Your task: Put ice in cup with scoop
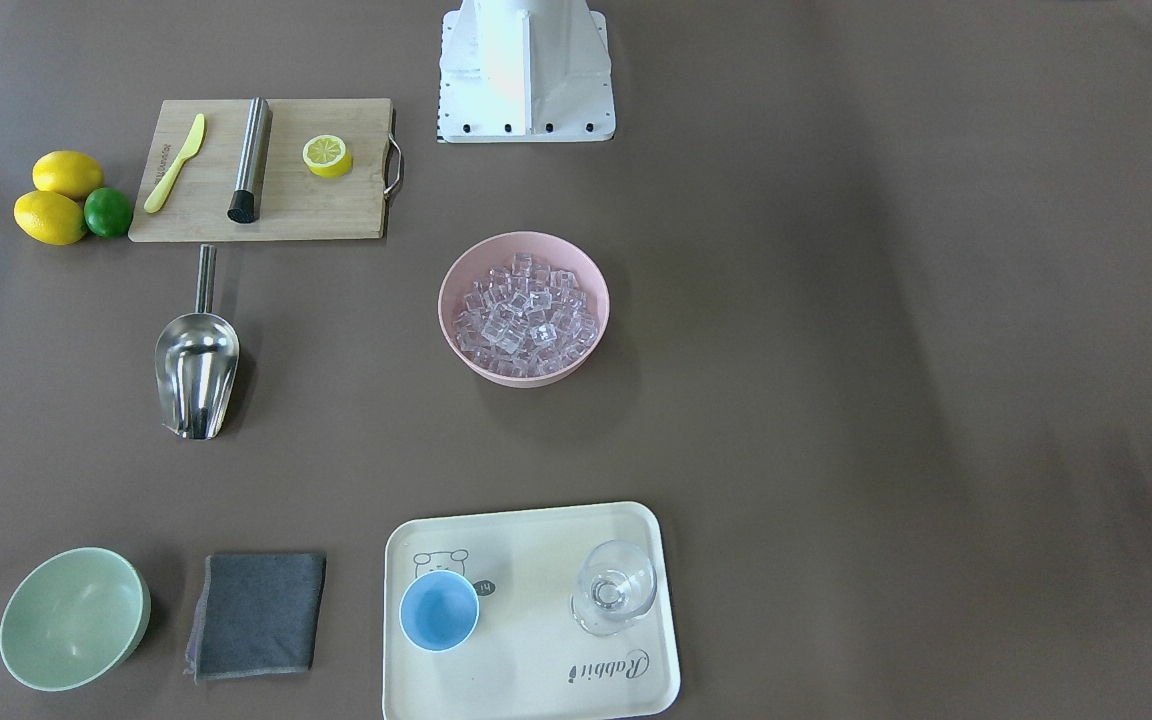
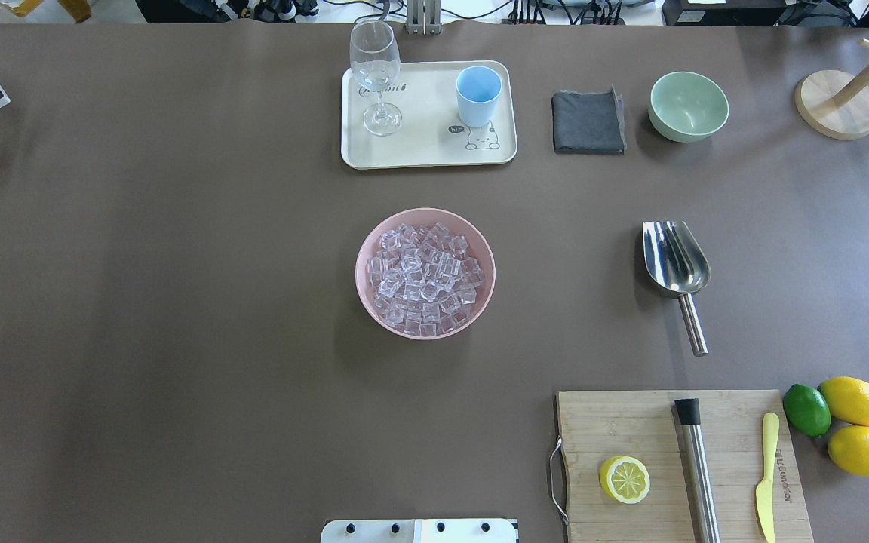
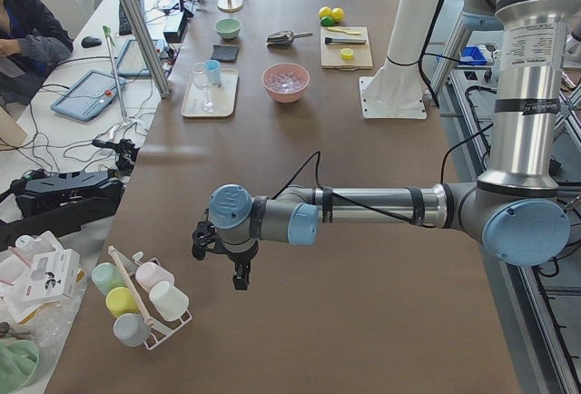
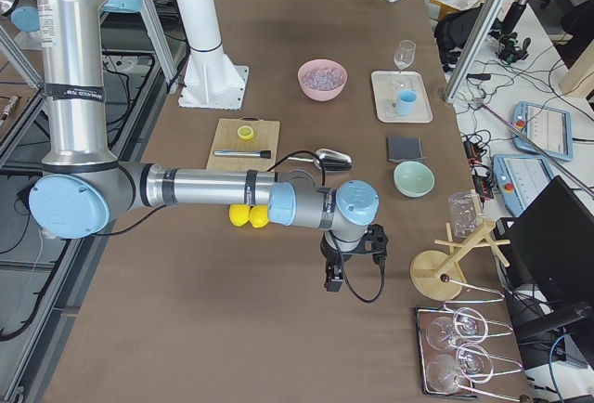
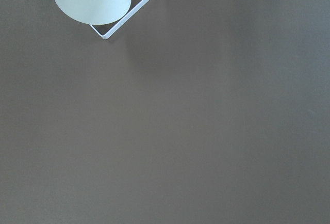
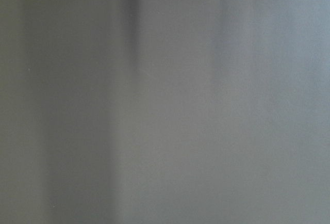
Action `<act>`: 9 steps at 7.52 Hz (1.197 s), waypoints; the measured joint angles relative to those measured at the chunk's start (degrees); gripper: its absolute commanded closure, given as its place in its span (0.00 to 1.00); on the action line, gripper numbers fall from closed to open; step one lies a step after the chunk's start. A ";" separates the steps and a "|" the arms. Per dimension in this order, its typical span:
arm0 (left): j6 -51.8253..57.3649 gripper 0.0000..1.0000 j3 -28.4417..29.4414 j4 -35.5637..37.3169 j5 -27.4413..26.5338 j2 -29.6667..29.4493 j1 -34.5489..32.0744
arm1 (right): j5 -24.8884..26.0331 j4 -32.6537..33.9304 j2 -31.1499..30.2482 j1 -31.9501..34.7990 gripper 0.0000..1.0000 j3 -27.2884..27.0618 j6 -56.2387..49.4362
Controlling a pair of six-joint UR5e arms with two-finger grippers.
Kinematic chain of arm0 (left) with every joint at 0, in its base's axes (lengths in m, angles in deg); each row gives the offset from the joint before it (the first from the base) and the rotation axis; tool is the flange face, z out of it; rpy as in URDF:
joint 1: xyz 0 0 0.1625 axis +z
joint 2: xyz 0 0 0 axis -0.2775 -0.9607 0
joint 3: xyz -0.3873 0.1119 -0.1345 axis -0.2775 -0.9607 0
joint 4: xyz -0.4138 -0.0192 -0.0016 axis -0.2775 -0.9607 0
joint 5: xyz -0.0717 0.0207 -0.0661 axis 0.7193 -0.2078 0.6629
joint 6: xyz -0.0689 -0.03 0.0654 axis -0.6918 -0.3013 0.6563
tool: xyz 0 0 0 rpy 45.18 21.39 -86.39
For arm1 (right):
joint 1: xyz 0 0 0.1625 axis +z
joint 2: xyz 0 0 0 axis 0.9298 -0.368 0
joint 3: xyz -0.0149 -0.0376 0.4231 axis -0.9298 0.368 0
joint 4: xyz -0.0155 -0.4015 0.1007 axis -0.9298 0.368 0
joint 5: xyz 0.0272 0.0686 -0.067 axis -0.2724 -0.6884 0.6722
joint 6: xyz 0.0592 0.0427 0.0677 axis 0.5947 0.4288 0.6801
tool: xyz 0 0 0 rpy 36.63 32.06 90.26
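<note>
The ice (image 2: 425, 275) is a heap of clear cubes in a pink bowl (image 2: 365, 249) at the table's middle. It also shows in the front view (image 1: 526, 315). The light-blue cup (image 2: 477, 94) stands upright on a cream tray (image 2: 427, 151) at the far side. The steel scoop (image 2: 676, 264) lies flat on the table's right side, trough toward the far side. My left gripper (image 3: 221, 258) hangs over the table's left end, and my right gripper (image 4: 346, 268) over its right end, both far from these things. I cannot tell whether either is open or shut.
A wine glass (image 2: 376, 75) stands on the tray. A grey cloth (image 2: 588, 122) and a pale green bowl (image 2: 688, 105) sit right of it. A cutting board (image 2: 680, 467) holds a lemon half, a steel cylinder and a yellow knife; lemons and a lime (image 2: 806, 409) lie beside it.
</note>
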 measured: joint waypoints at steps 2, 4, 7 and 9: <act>0.02 0.03 -0.10 -0.17 0.12 0.37 0.12 | -0.16 0.00 -0.14 0.14 0.00 -0.12 -0.06; 0.04 0.02 -0.48 -0.50 -0.02 0.18 0.25 | -0.30 0.00 -0.64 0.59 0.00 -0.85 -0.09; 0.45 0.02 -1.68 -0.65 -0.35 -0.53 0.52 | -0.33 -0.04 -1.22 0.77 0.00 -1.37 -0.08; 0.71 0.02 -2.50 -0.72 -0.38 -0.48 0.61 | -1.08 -0.08 -0.99 0.69 0.00 -1.85 0.03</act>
